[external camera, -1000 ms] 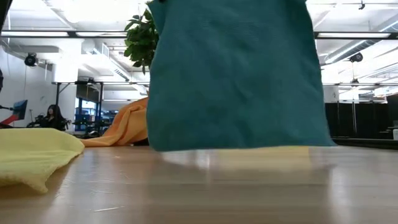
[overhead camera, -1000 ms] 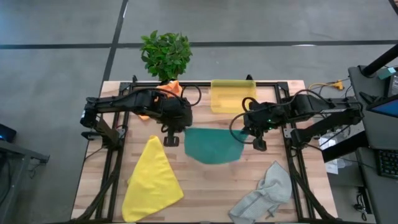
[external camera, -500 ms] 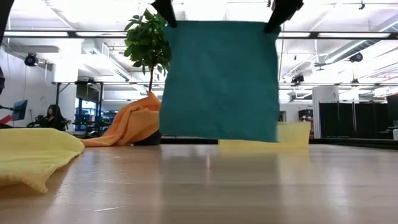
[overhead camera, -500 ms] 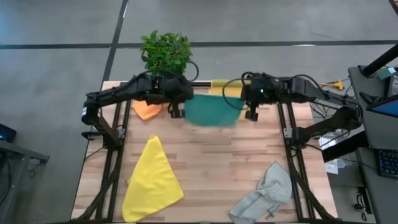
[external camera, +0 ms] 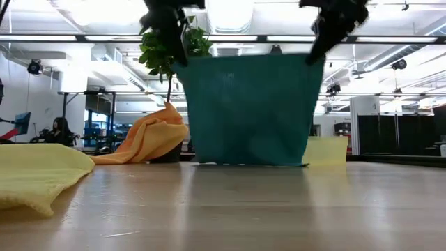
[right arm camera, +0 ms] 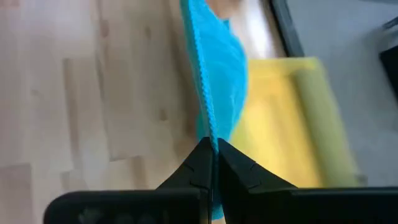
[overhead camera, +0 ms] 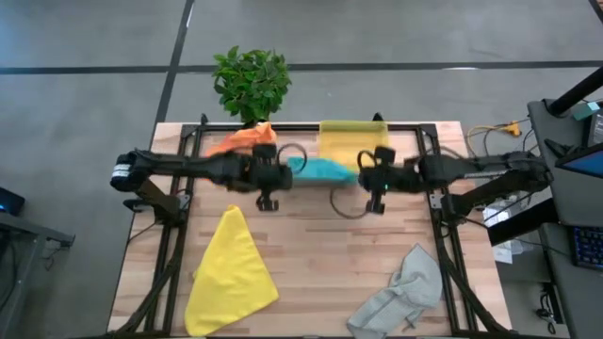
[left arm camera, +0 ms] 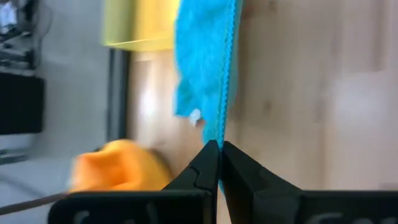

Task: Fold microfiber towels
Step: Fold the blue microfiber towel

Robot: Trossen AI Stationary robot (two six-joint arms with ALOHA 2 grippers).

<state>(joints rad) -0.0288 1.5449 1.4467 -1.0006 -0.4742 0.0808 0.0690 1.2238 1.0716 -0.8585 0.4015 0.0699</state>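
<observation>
Lowered since a moment ago: teal towel [external camera: 247, 111], bottom edge now touching desk [overhead camera: 320, 254].
Left gripper [overhead camera: 268, 201] and right gripper [overhead camera: 376, 201] jaws pinched shut on top corners, keeping cloth taut for folding.

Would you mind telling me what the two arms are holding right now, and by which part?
The teal towel, hanging between both: left tool and right tool each pinch a top corner.
</observation>
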